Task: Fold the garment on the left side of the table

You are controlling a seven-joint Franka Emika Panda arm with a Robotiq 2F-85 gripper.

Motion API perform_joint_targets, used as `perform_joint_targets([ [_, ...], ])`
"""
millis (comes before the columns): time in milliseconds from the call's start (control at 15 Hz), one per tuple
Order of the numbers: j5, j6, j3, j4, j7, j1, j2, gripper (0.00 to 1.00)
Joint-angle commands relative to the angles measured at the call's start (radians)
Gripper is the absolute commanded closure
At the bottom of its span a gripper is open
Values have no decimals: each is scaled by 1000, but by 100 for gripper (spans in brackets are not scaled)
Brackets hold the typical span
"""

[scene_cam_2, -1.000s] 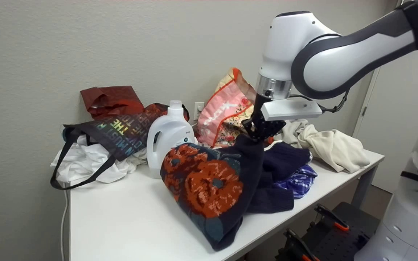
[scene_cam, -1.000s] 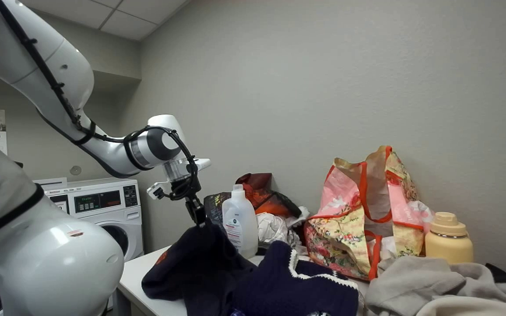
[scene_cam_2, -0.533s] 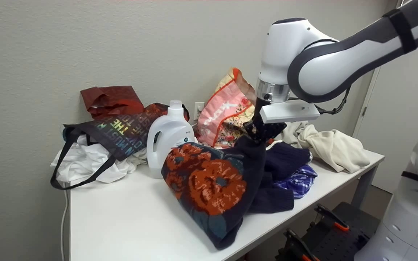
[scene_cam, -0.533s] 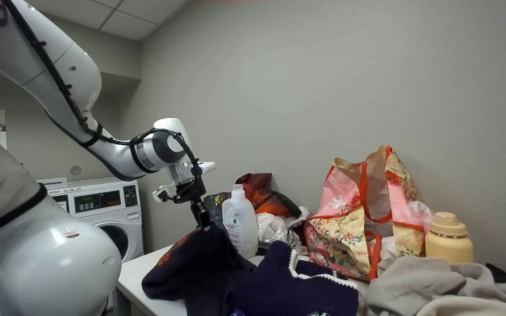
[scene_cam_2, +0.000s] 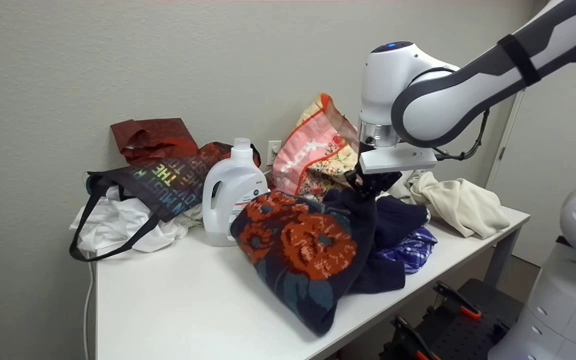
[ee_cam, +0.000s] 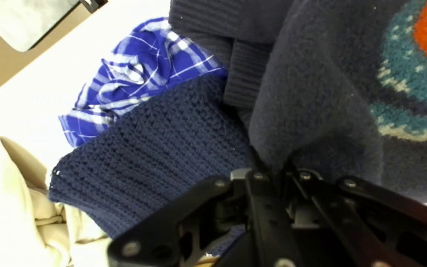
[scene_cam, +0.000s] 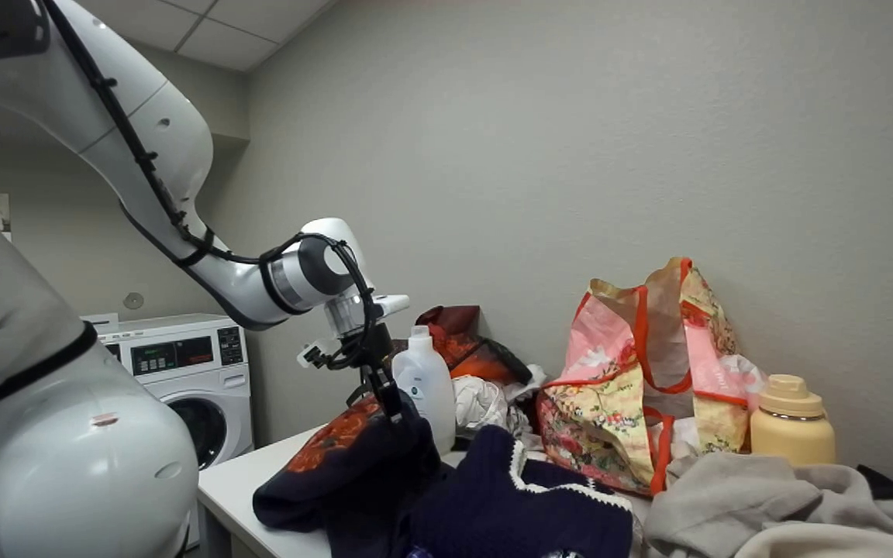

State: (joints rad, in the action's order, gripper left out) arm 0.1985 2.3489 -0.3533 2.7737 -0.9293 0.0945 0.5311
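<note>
The garment is a dark navy knit with large red-orange flowers (scene_cam_2: 313,250). It lies bunched on the white table (scene_cam_2: 168,300), with one part raised to my gripper. It also shows in an exterior view (scene_cam: 361,473) and in the wrist view (ee_cam: 321,85). My gripper (scene_cam_2: 363,192) is shut on the garment's raised top edge, a little above the table. It also shows in an exterior view (scene_cam: 396,415). In the wrist view a grey-navy fold runs between the nearly closed fingertips (ee_cam: 278,168). The garment's underside is hidden.
A detergent jug (scene_cam_2: 235,195) stands right behind the garment. Beside it lie a navy crochet piece (scene_cam: 524,504) and a blue plaid cloth (ee_cam: 135,78). A floral bag (scene_cam: 632,387), a yellow bottle (scene_cam: 791,426), beige cloth (scene_cam_2: 458,200) and a dark printed bag (scene_cam_2: 163,185) are around.
My gripper has moved lower and, in both exterior views, to the right, still holding the garment. The flowered part has been drawn along, leans over more and shows more of its pattern.
</note>
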Motion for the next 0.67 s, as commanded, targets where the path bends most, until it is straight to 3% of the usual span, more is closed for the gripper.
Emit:
perform_joint_targets([
  [0,70,-28,16,-9,-63,40,-28,97],
  [600,94,-38,75,3,-116,40,-127,97],
])
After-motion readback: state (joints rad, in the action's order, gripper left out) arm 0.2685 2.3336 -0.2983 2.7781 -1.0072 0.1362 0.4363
